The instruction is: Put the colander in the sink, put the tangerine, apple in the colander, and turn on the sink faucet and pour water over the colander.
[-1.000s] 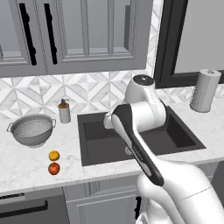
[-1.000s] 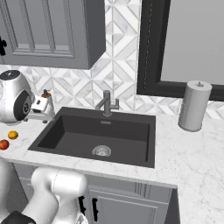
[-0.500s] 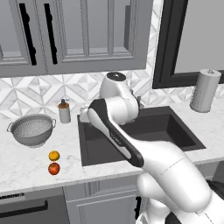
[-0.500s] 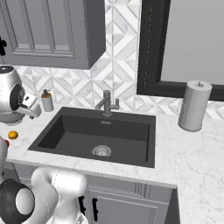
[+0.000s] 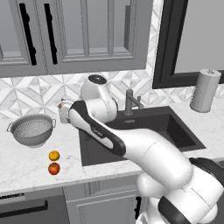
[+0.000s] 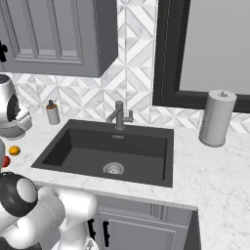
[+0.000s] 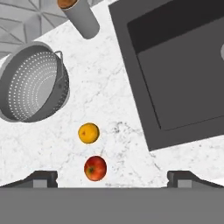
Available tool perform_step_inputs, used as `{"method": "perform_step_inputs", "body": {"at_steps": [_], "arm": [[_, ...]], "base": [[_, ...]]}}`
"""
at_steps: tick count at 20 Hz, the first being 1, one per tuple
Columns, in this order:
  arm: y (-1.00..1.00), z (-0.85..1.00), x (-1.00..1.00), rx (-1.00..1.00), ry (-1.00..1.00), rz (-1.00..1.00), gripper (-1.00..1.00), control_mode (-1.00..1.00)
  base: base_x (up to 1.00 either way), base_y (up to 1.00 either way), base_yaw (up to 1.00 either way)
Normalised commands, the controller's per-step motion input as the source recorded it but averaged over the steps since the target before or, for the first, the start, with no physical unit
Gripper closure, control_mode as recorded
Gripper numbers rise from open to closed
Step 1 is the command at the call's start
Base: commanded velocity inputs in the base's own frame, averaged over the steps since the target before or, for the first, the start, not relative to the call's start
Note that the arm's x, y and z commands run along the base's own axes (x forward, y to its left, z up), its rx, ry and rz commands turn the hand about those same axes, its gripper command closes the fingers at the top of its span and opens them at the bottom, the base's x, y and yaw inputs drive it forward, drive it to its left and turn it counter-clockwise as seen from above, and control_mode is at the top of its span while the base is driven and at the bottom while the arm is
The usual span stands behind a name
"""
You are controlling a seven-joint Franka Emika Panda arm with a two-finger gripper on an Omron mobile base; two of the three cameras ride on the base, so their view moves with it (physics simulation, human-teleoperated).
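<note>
While the white arm bends up from the base and reaches left across the marble counter (image 5: 26, 166), its wrist is raised above the worktop beside the left rim of the sink, and the hand looks almost straight down. In the hand view the two dark finger tips (image 7: 41, 178) of the two-finger gripper (image 7: 113, 178) stand far apart at the bottom edge, jaws spread wide with nothing between them.

Directly ahead of the fingers, and nearest them, lies the small round red apple (image 7: 95, 168) with its dark stem dimple turned up. Just beyond it, close but apart, sits the small round orange tangerine (image 7: 88, 133). Both rest on bare counter. Farther out and to the gripper's left in that view stands the round silver-grey perforated metal colander (image 7: 34, 83), upright on the counter; its bowl is empty and one thin wire handle shows at its rim. Past the colander a small grey cylindrical soap dispenser (image 7: 83, 18) with a brown top stands by the tiled wall.

To the gripper's right lies the large rectangular dark grey sink (image 7: 183, 65), sunk in the counter. Its basin holds only its round silver drain (image 6: 113, 168). Behind the basin rises the dark grey post faucet (image 6: 119, 115), spout angled over the bowl.
</note>
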Motion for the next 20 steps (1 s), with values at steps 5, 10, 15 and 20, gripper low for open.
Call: {"method": "perform_step_inputs", "body": {"at_steps": [5,10,15,20], "arm": [[0.64,-0.22,0.35,0.07,0.13,-0.05,-1.0,-1.0],[0.41,-0.3,0.29,0.1,0.18,0.0,-1.0,-1.0],[0.32,-0.26,0.37,0.03,0.11,0.0,-1.0,-1.0],[0.25,-0.13,0.19,-0.03,0.0,-0.03,-1.0,-1.0]], "base": [[0.0,0.0,0.0],[0.0,0.0,0.0],[0.0,0.0,0.0],[0.0,0.0,0.0]]}}
